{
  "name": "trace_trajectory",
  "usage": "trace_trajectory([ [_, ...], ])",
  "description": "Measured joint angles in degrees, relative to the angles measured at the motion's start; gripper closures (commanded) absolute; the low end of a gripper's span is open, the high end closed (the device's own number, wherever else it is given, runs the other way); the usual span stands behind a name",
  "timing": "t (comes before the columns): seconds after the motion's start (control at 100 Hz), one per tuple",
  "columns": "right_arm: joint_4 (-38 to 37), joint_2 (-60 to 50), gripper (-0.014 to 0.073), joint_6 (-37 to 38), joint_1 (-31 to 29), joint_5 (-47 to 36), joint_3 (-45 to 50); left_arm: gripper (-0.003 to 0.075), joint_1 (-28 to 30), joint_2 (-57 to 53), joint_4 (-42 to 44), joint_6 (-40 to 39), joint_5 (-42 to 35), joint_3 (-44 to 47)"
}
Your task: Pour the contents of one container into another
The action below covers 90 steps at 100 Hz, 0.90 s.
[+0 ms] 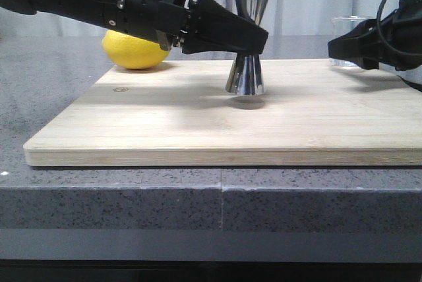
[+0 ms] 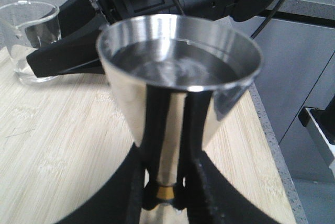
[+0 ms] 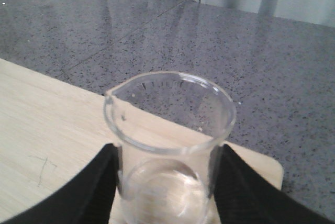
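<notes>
Cutting board [image 1: 198, 130]: steel jigger [image 1: 246, 74] centre, full, left gripper [image 1: 254, 38] pinching its waist; jolting would spill. Glass beaker [image 1: 349, 38] far right, upright, apparently empty, within right gripper [image 1: 339, 48]; contact unclear.

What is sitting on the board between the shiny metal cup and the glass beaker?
Nothing: in the front view only bare wooden board lies between the jigger and the beaker.

My front camera sits low, almost level with the wooden board [image 1: 224, 114], and looks forward across it. My left wrist camera looks very closely at the jigger [image 2: 178, 77], with the beaker [image 2: 29, 38] behind. My right wrist camera looks down closely on that beaker [image 3: 170, 145].
</notes>
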Motion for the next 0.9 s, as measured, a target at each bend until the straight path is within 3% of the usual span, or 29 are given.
trace_trajectory([
  [0.9,1.5,2.2,0.0373,-4.6,0.0,-2.1,-0.2,0.0741,0.0,0.0,0.0,0.0,0.0,0.0],
])
